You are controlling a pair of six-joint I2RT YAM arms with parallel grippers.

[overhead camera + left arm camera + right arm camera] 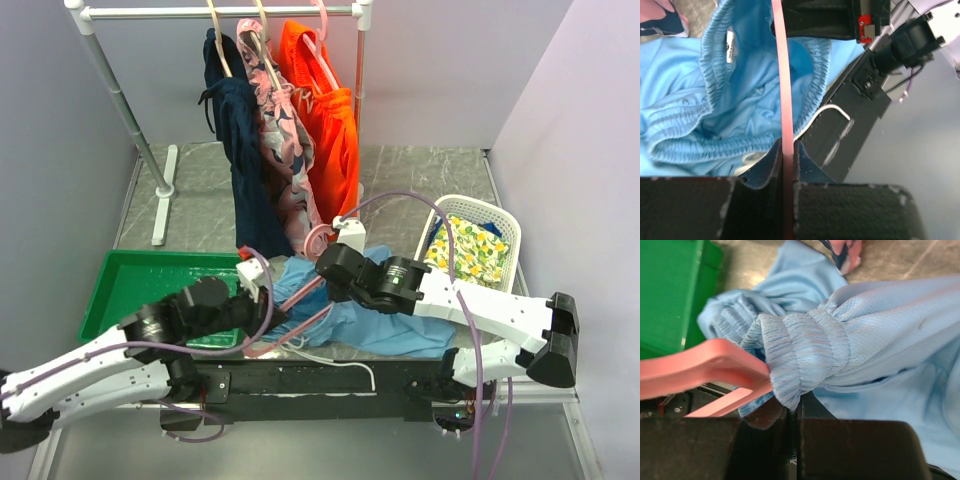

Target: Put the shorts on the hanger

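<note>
At front edge of table (430, 175), clamps hanger (784, 90) in left gripper (783, 167) to steady it; pinches shorts (865, 340) in right gripper (792, 412), likely for threading.

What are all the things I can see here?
shorts: one, light blue, on the table between the arms
hanger: one, pink, over the shorts
tray: one, green, left on the table
basket: one, white, right on the table
cloth: one, yellow flowery, in the basket
rack: one, white, at the back
hung clothes: three, navy, pink patterned, orange, on the rack
table: one, grey, under everything
left claw: one, black, shut on the hanger
right claw: one, black, shut on the shorts
</note>
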